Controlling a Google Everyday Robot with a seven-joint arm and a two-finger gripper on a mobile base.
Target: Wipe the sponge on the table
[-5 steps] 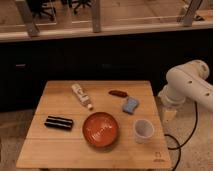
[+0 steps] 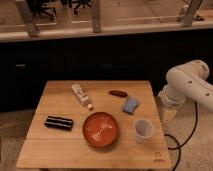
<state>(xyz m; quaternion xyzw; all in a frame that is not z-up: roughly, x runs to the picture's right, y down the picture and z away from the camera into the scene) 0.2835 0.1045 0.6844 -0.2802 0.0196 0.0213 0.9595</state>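
The light-blue sponge (image 2: 130, 105) lies flat on the light wooden table (image 2: 55, 152), toward its right side, between a dark red oblong item and a white cup. My white arm (image 2: 187, 85) bends in from the right, beyond the table's right edge. The gripper (image 2: 168, 114) hangs high beside that edge, well higher than the sponge and a short way to its right, not touching it. Nothing shows in the gripper.
A red bowl (image 2: 100, 130) sits front centre and a white cup (image 2: 143, 130) stands to its right. A dark red oblong item (image 2: 118, 93) lies behind the sponge. A white tube (image 2: 81, 95) and a black bar (image 2: 59, 122) lie on the left. A dark counter runs behind the table.
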